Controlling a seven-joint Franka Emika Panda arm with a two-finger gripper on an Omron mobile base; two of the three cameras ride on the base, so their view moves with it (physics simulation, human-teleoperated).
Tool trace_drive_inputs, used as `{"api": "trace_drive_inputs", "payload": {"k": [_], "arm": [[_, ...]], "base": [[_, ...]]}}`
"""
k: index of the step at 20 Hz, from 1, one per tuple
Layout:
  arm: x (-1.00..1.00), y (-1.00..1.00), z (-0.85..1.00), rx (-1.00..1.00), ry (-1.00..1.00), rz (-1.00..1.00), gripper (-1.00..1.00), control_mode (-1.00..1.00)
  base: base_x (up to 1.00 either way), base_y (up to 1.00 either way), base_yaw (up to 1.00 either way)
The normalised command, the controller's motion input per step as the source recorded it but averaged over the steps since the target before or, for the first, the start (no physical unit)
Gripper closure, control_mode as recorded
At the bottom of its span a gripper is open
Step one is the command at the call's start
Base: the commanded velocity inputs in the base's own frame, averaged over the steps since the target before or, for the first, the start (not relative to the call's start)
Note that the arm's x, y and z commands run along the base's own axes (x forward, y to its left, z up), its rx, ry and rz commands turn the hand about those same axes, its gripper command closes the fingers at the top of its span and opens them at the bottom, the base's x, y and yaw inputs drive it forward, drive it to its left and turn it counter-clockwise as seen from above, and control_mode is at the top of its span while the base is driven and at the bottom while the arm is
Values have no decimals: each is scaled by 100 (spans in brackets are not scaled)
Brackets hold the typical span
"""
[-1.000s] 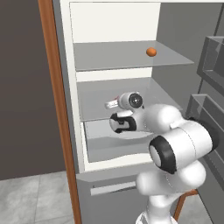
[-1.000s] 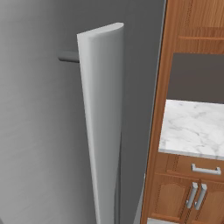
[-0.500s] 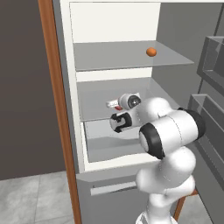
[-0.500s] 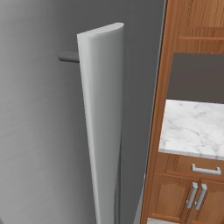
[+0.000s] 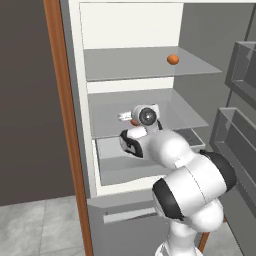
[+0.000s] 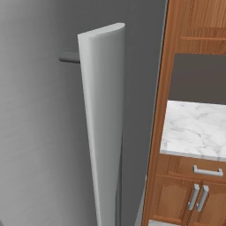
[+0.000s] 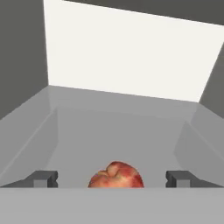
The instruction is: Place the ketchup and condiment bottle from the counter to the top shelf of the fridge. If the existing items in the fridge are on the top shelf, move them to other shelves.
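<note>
Fridge (image 5: 75, 100) is standing open. The arm is reaching onto the middle shelf (image 5: 110, 120), below the top shelf (image 5: 125, 62). Tool (image 7: 112, 178) is sitting wide open, fingertips (image 7: 43, 178) well apart on either side of the pinkish-red fruit (image 7: 116, 175), not pinching it. That fruit is resting on the middle shelf between the fingers, a sliver of it peeking out by the wrist in the left base view (image 5: 134, 122). Orange fruit (image 5: 172, 59) is lying on the top shelf toward its right side. In the right base view the fridge door's outer face (image 6: 39, 132) is showing, with the marbled tabletop (image 6: 194, 128) over wooden cabinets (image 6: 185, 194) to its right. Ketchup and condiment bottle can't be located.
</note>
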Motion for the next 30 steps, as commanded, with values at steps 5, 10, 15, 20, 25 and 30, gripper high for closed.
{"api": "trace_drive_inputs", "payload": {"k": [5, 10, 15, 20, 25, 30], "arm": [[-100, 0, 84, 0, 17, 0, -100, -100], [-100, -9, 79, 1, 17, -1, -100, -100], [-100, -21, 62, 2, 14, -3, -100, -100], [-100, -24, 47, 0, 9, -2, -100, -100], [-100, -38, 60, 0, -2, -6, -100, -100], [-84, -38, 94, 0, -22, -15, -100, -100]], "base": [[0, 0, 0], [0, 0, 0], [0, 0, 0], [0, 0, 0], [0, 0, 0], [0, 0, 0]]}}
